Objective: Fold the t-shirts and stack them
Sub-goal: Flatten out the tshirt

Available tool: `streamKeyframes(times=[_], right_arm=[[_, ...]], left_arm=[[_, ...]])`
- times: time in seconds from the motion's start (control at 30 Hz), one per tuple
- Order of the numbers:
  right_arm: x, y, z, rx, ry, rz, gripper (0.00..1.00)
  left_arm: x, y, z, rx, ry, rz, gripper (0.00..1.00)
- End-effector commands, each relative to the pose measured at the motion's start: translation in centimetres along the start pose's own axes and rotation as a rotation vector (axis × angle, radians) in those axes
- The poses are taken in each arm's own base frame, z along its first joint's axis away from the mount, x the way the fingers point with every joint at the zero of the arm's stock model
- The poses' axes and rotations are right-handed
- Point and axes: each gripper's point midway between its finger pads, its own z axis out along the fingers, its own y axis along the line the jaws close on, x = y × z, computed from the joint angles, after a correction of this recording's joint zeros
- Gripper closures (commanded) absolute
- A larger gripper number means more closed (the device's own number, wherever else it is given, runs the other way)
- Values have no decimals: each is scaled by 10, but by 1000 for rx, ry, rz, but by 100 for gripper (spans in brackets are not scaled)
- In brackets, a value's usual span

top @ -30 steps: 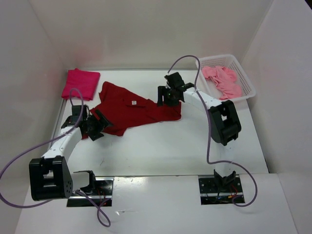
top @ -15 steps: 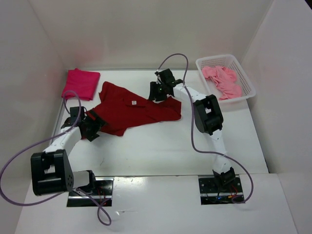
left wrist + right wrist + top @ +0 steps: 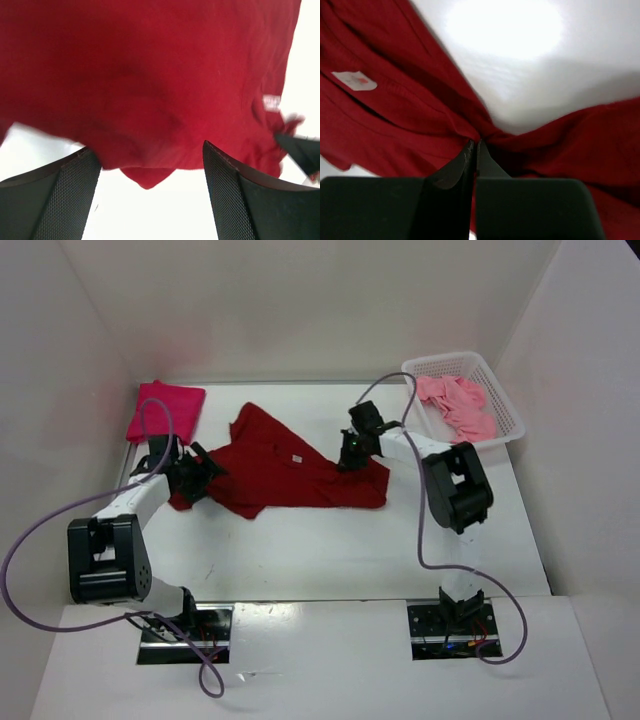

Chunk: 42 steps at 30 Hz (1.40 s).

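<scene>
Shifted rightward at mid-table, the dark red shirt [image 3: 290,475] is pinched by the closed right gripper [image 3: 351,450], while the left gripper [image 3: 196,473], jaws apart, must next clamp its left edge for spreading.

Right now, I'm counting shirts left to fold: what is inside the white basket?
A crumpled light pink t-shirt lies in the white mesh basket. Whether anything lies under it cannot be seen, since the cloth covers much of the basket floor.
</scene>
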Motion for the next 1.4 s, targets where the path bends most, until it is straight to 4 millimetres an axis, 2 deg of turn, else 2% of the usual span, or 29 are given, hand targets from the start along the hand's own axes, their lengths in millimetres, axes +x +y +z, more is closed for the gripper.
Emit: streamKeyframes(times=[0.0,0.03,0.07,0.1,0.13,0.17,0.2,0.23,0.27,0.33,0.43,0.47,0.5,0.57,0.6,0.63,0.7,0.77,0.8,0.9,1.0,1.07,1.17,1.2,1.23,1.27,1.3,1.33,1.37], right_arm=[[13,-41,-55,142,-40,164,100],[23,-45,-62,159,-41,179,100],[26,-40,-84,147,-63,190,100],[54,-51,-87,171,-23,227,100],[65,-53,-95,176,-16,239,91],[63,-46,-116,147,-64,240,85],[79,-51,-122,158,-47,244,78],[79,-48,-133,152,-55,242,71],[76,-47,-140,153,-75,239,58],[50,-25,-158,78,-138,160,52],[7,21,-171,-44,-192,25,65],[-5,34,-171,-76,-211,-8,72],[-23,61,-181,-155,-237,-52,88],[-37,75,-167,-210,-226,-94,99],[-57,92,-177,-259,-270,-116,99],[-60,98,-165,-272,-248,-122,100],[-79,121,-173,-325,-279,-184,100],[-81,132,-159,-353,-236,-210,98],[-83,154,-165,-398,-247,-274,96],[-85,178,-159,-446,-248,-341,94],[-85,195,-142,-487,-226,-373,90],[-77,209,-131,-522,-187,-398,86],[-80,225,-101,-542,-168,-423,81],[-98,239,-111,-566,-218,-441,78],[-89,235,-73,-550,-165,-431,76],[-92,235,-63,-548,-162,-430,74],[-105,255,-82,-582,-217,-457,70],[-98,241,-37,-552,-174,-439,67],[-102,245,-38,-564,-188,-421,64]], left_arm=[[-6,-18,3,58,10,63,14],[-8,-23,2,74,10,78,14],[-12,-25,3,77,6,90,14],[-16,-29,1,81,0,101,14],[-20,-28,2,68,-8,111,14],[-23,-31,0,71,-13,126,14],[-29,-36,-4,76,-36,131,14],[-36,-39,-7,73,-52,144,14],[-34,-37,-7,65,-43,141,14],[-38,-35,-9,49,-67,153,14],[-37,-17,5,17,-48,114,19],[-40,-10,10,-3,-55,104,22],[-44,-6,18,-25,-59,91,24],[-53,4,26,-76,-93,89,30],[-62,15,32,-141,-129,77,33],[-73,12,33,-150,-162,80,33],[-80,20,45,-196,-166,75,31],[-99,7,54,-181,-185,79,22],[-94,18,72,-215,-143,71,22],[-99,24,91,-245,-125,67,22],[-99,12,102,-179,-99,89,26],[-88,4,107,-130,-56,95,43],[-71,-6,107,-83,-24,123,68],[-52,-14,102,-50,8,158,71],[-42,-18,99,-36,26,187,74],[-32,-24,95,-18,40,213,76],[-15,-42,88,26,62,261,78],[0,-43,85,39,90,295,78],[10,-51,80,60,101,315,79]])
